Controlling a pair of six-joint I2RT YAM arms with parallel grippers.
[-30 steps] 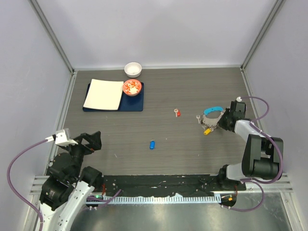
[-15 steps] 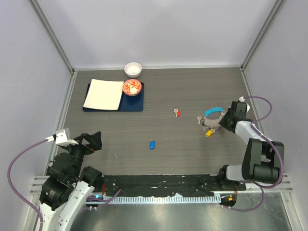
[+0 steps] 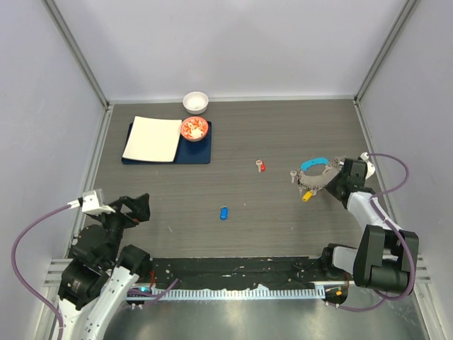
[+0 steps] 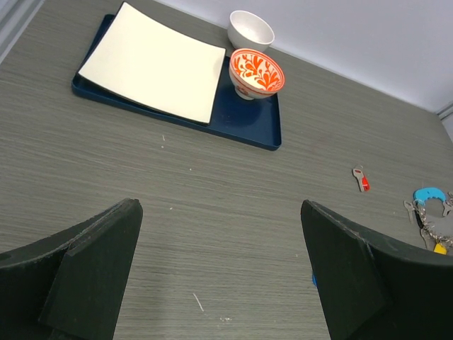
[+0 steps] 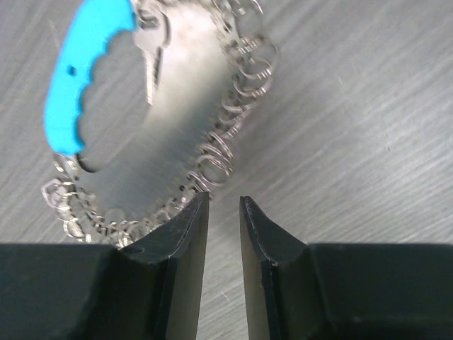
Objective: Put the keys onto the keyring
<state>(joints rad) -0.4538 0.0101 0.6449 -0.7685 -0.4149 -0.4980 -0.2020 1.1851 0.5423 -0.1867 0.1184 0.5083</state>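
- Right gripper (image 5: 224, 202): fingers closed to a narrow slit with nothing caught between them. The tips sit at the rim of the keyring (image 5: 177, 106), and one finger touches its small wire loops.
- Change over the last second: the right arm has drawn back toward the right wall. The keyring has barely shifted, with its yellow tag (image 3: 306, 197) nudged slightly nearer.
- Keyring position: flat on the table (image 3: 283, 134), right side, just beside the right gripper.
- Red key (image 3: 261, 166) and blue key (image 3: 224, 212): loose, unmoved, well apart from the ring.
- Left gripper (image 4: 219, 212): wide open, empty, parked near left.
- Judgement: the ring has only been repositioned, neither loose key is threaded, and the task is barely begun.
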